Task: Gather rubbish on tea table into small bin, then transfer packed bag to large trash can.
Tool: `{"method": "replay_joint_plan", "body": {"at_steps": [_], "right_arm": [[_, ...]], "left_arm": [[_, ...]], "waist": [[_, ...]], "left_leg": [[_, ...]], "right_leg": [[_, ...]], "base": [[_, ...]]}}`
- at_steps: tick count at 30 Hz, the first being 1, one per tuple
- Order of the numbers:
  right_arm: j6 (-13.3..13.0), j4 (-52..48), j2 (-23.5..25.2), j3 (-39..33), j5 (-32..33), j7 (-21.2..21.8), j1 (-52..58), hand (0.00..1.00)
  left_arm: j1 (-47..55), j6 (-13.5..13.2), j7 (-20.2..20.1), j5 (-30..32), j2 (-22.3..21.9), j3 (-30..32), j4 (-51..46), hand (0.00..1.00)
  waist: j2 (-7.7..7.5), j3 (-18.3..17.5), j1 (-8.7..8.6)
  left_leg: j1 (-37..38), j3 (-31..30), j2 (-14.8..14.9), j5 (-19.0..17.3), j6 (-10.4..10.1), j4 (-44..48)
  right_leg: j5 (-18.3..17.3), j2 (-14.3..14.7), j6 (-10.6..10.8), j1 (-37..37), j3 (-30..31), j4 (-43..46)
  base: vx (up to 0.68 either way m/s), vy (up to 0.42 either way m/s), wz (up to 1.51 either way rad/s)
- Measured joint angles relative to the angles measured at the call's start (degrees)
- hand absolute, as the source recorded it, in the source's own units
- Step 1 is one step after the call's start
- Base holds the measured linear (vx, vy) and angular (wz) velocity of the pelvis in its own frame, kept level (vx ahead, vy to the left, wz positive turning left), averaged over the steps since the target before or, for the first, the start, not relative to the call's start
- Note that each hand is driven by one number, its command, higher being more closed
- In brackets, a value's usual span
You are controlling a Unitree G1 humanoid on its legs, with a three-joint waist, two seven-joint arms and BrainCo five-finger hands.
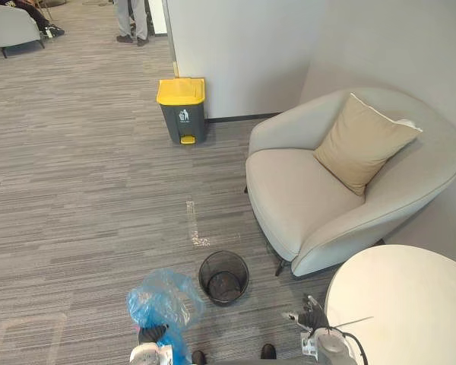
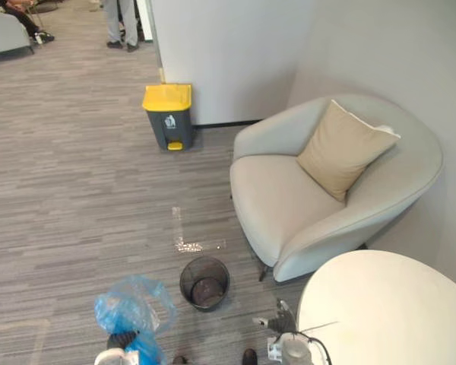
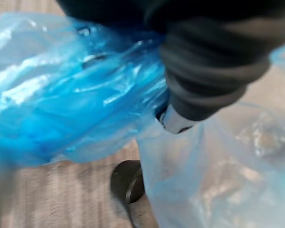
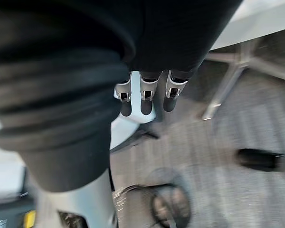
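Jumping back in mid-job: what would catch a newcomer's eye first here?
The bright blue bag bunched at the left hand, just beside the small black mesh bin on the carpet. Next, the yellow-lidded trash can against the far wall, and the pale armchair with its tan cushion beside the round white table.

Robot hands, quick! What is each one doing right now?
Left robot hand: closed, holding the blue bag.
Right robot hand: open, holding nothing.
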Motion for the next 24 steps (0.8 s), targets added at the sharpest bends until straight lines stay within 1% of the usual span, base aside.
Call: {"method": "replay_joint_plan", "body": {"at_steps": [1,5,8,11,13,17,18,19,20,21,22,23,24], "right_arm": [[0.1,1.0,0.0,-0.7,1.0,-0.1,-0.3,0.00],[0.5,1.6,0.0,-1.2,1.2,-0.5,-0.9,0.00],[0.6,3.2,0.1,-2.0,1.5,-0.6,-1.9,0.00],[0.6,3.9,0.1,-2.1,1.5,-0.8,-2.3,0.00],[0.6,4.2,0.1,-2.7,1.2,-1.1,-3.5,0.00],[0.7,4.7,0.6,-2.6,0.8,-1.8,-5.7,0.00],[0.7,4.6,1.2,-2.2,0.8,-2.1,-6.3,0.00],[0.7,4.1,1.7,-2.0,0.8,-2.4,-6.4,0.00],[0.9,2.2,2.2,-1.7,0.8,-2.7,-6.3,0.00],[1.0,2.0,2.3,-1.8,0.8,-2.9,-6.7,0.00],[1.2,1.2,3.0,-1.7,0.8,-3.2,-7.2,0.00],[1.2,0.4,3.8,-1.7,0.8,-3.3,-6.8,0.00],[1.1,0.4,4.1,-1.7,0.8,-3.4,-6.8,0.00]], "left_arm": [[-0.1,0.0,0.0,-0.1,0.0,0.3,0.8,1.00],[-0.5,0.0,-0.1,-0.1,-0.3,2.0,3.2,1.00],[-1.2,0.0,-0.2,-0.1,-0.3,2.1,4.6,1.00],[-1.6,0.0,-1.2,-0.1,-0.5,2.1,5.7,1.00],[-1.9,0.0,-1.2,-0.1,-0.5,2.1,6.2,1.00],[-3.9,0.0,-1.2,-0.1,-1.0,2.2,6.9,1.00],[-4.2,0.0,-1.2,-0.1,-1.2,2.2,6.9,1.00],[-4.9,0.0,-1.2,-0.1,-1.1,2.2,6.9,1.00],[-6.2,0.0,-1.2,-0.2,-1.7,2.6,6.0,1.00],[-6.3,0.0,-1.2,-0.2,-2.4,3.5,5.3,1.00],[-7.3,-0.2,-1.1,-0.2,-2.9,4.8,4.5,1.00],[-7.3,-0.2,-1.1,-0.2,-3.0,4.9,3.4,1.00],[-7.0,-0.2,-1.1,-0.2,-3.1,5.0,2.9,1.00]], "waist": [[0.09,0.1,0.01],[0.58,0.6,0.02],[0.65,0.6,0.01],[0.60,0.9,0.22],[0.66,1.5,0.22],[0.38,3.4,0.52],[0.24,4.0,1.19],[-0.01,4.2,1.35],[0.20,4.6,1.67],[0.89,4.8,1.97],[0.98,5.7,1.94],[0.55,5.7,1.90],[0.28,5.5,1.99]], "left_leg": [[0.3,0.1,0.0,0.0,0.1,0.0],[1.4,0.8,0.0,-0.3,0.1,0.0],[1.4,1.0,0.0,-0.4,0.1,0.0],[2.0,2.2,0.0,-0.7,0.0,0.0],[2.0,3.6,-0.1,-0.9,0.2,0.0],[2.0,6.3,0.0,-1.0,0.3,0.1],[1.5,7.6,0.2,-1.2,0.6,0.5],[0.5,8.1,0.1,-1.6,1.0,1.9],[-2.5,8.9,1.7,-2.4,2.5,5.5],[-3.4,9.2,2.6,-2.8,2.5,6.4],[-4.1,9.0,3.3,-2.9,2.6,7.7],[-4.2,7.7,3.2,-2.9,2.6,9.1],[-4.4,7.2,3.1,-2.9,2.6,9.7]], "right_leg": [[0.0,0.0,-0.1,0.2,0.1,0.0],[0.0,0.1,0.0,1.0,0.6,0.0],[0.0,0.1,0.0,1.0,0.9,0.0],[0.0,0.2,0.0,0.9,2.2,0.0],[0.2,0.2,0.1,0.2,3.6,0.1],[0.3,0.4,0.2,-2.5,6.3,2.9],[0.3,0.4,0.3,-4.1,6.7,4.4],[0.3,0.1,0.4,-5.4,6.9,5.7],[1.9,0.4,3.3,-7.9,7.9,7.4],[2.3,0.9,3.9,-8.6,8.1,8.7],[-5.0,0.3,0.5,-11.8,6.8,22.5],[-10.9,-1.3,0.6,-12.3,5.9,34.2],[-12.4,-2.0,1.4,-11.7,5.9,37.2]], "base": [[0.03,-0.001,-0.05],[0.01,-0.001,-0.08],[0.00,-0.002,-0.04],[-0.01,-0.002,-0.21],[-0.04,0.004,-0.33],[-0.06,0.011,-0.36],[-0.08,0.014,-0.42],[-0.09,0.034,-0.42],[-0.09,0.023,-0.27],[-0.10,0.043,-0.15],[-0.05,0.007,0.28],[-0.01,-0.006,0.43],[-0.01,-0.102,0.62]]}}
